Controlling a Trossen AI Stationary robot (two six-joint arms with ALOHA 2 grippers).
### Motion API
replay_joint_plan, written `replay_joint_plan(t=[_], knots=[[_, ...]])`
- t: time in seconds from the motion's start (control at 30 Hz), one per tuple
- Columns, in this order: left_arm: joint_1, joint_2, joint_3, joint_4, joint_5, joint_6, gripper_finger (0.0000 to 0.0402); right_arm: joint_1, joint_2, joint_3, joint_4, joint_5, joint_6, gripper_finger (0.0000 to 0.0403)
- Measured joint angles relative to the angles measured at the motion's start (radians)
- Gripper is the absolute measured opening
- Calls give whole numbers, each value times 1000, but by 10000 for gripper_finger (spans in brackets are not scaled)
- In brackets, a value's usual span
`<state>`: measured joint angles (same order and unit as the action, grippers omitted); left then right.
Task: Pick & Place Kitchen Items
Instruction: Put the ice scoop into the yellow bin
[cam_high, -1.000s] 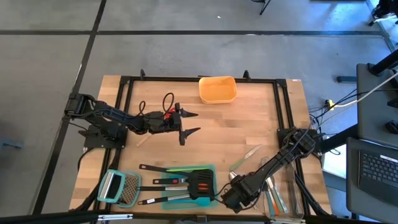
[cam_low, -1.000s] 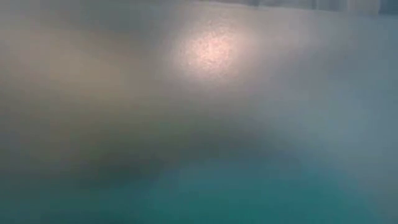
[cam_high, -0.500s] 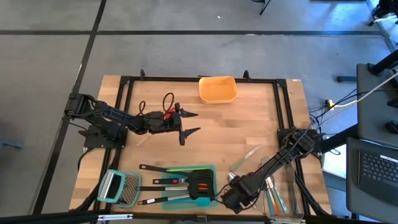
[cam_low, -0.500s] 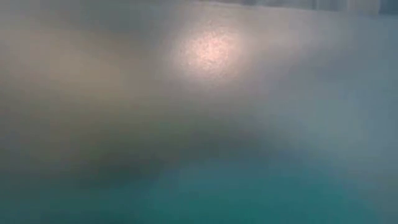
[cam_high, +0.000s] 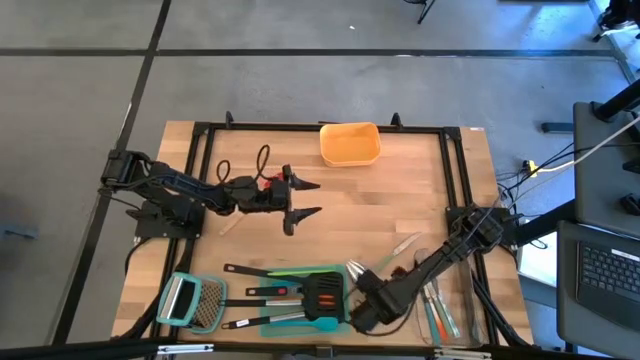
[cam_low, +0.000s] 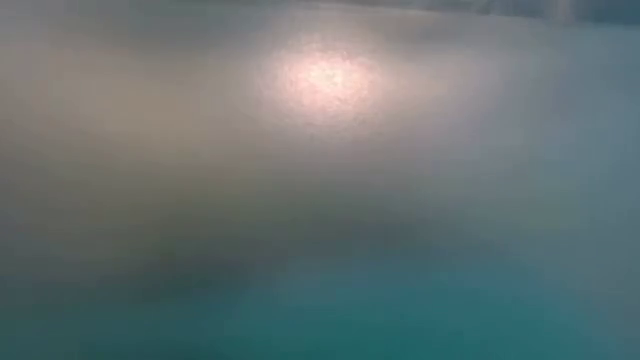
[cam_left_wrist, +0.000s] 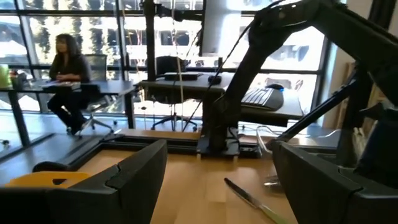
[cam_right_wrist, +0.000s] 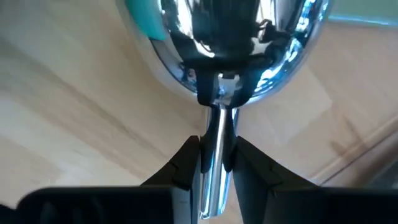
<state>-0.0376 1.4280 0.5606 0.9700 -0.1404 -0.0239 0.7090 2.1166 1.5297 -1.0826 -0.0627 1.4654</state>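
Right wrist view: right tool (cam_right_wrist: 214, 163) clamped on silver scoop (cam_right_wrist: 227, 46) handle, bowl just ahead.

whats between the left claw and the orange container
Nothing: in the high view only bare wooden tabletop lies between the open left claw and the orange container.

An orange container (cam_high: 350, 143) sits at the table's (cam_high: 400, 200) far edge; a grater (cam_high: 190, 300) lies near-left.
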Motion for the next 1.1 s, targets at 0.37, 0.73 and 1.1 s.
replay_joint_plan(t=[0.37,0.73,1.1], knots=[[-1,-13,0,8,76,-27,290,-11,-2,12,-48,-19,-19,67],[-1,-13,0,4,67,-34,290,-10,-10,251,-395,121,-82,67],[0,-13,0,-3,114,-18,290,-11,-89,480,-489,451,-116,67]])
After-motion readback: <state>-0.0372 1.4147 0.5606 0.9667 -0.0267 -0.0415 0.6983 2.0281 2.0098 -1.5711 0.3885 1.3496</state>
